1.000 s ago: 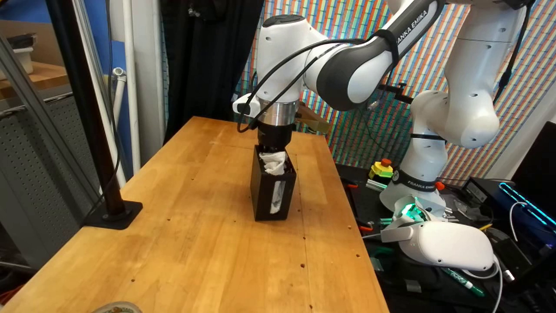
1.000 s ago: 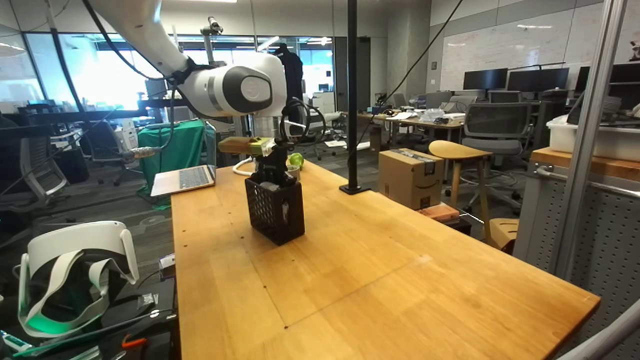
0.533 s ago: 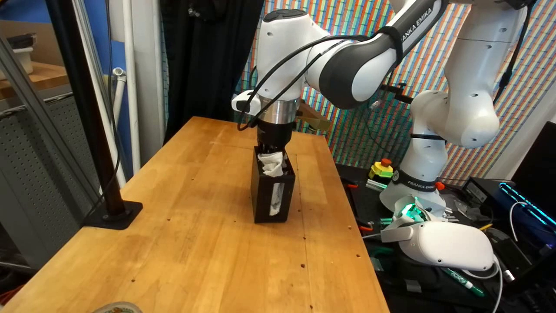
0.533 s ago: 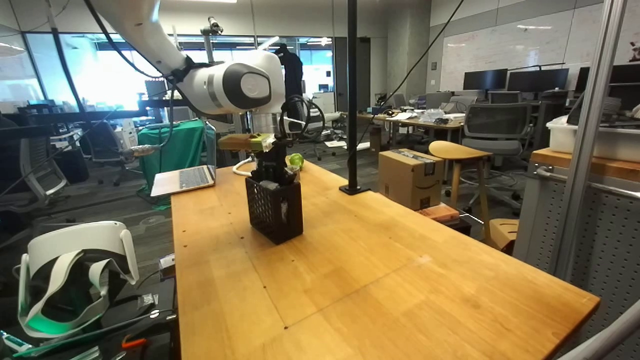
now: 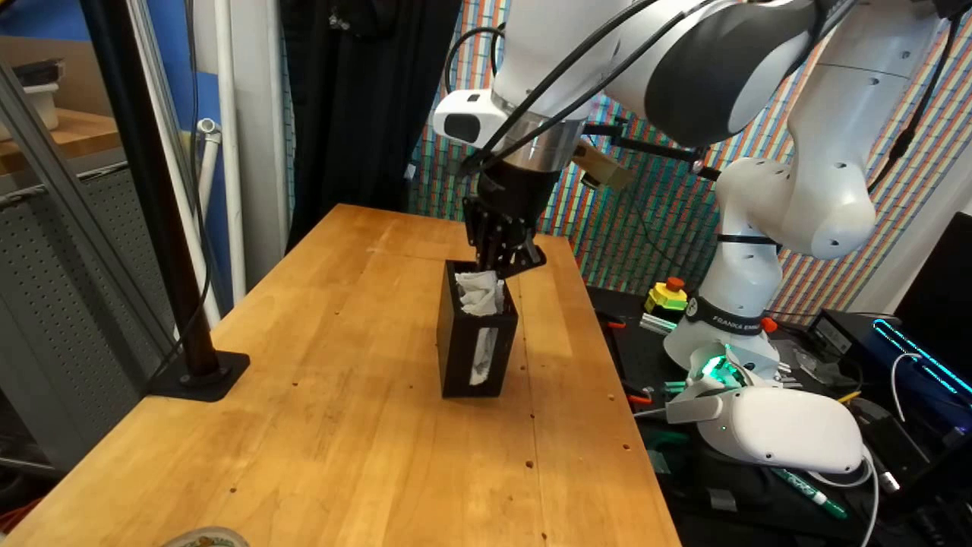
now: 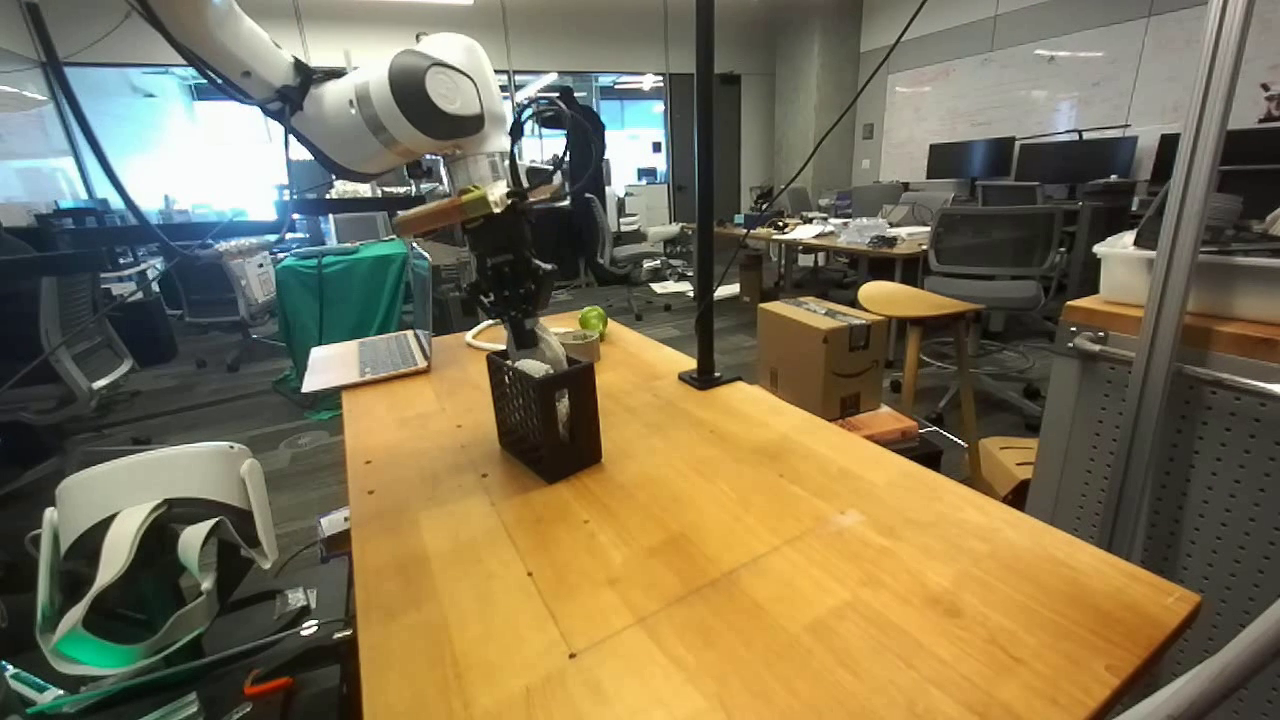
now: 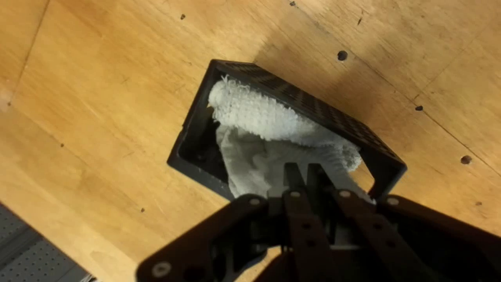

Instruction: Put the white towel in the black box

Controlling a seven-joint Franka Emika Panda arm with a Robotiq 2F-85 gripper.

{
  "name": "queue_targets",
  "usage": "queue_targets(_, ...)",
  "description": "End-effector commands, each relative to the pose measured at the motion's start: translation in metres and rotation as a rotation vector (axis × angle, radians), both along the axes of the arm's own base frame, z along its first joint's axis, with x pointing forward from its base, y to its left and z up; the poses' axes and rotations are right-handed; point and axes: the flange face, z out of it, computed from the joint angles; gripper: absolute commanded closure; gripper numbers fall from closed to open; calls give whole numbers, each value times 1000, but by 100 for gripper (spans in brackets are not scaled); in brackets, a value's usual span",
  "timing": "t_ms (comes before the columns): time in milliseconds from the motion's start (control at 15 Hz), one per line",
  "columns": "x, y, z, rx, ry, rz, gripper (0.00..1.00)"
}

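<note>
In the wrist view my gripper (image 7: 303, 169) reaches in from the bottom of the frame over the black box (image 7: 321, 113), which lies slantwise across the middle. The white towel (image 7: 270, 133) fills most of its mouth; a dark gap shows inside toward the left. My fingers (image 7: 291, 178) stand near each other, a narrow gap between them; whether they pinch cloth or have let it go, I cannot tell.

In an exterior view the box is upright at the centre of the frame. The towel bunches at its top, and white shows through the slot (image 5: 484, 355) in the end wall, so some reaches low inside.

In an exterior view the box stands on the table (image 6: 700, 560), left of centre; what I take for a fold rises above the rim beside my fingers.

I judge the placing nearly done. Left, it seems: coming clear without dragging the towel out.
</note>
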Motion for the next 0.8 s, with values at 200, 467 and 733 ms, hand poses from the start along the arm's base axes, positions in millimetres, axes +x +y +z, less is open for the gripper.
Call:
queue_targets(200, -7, 30, 66, -24, -127, 94, 87)
queue_targets(467, 1, 45, 74, -9, -151, 130, 87)
queue_targets(733, 2, 47, 60, 31, -129, 127, 87)
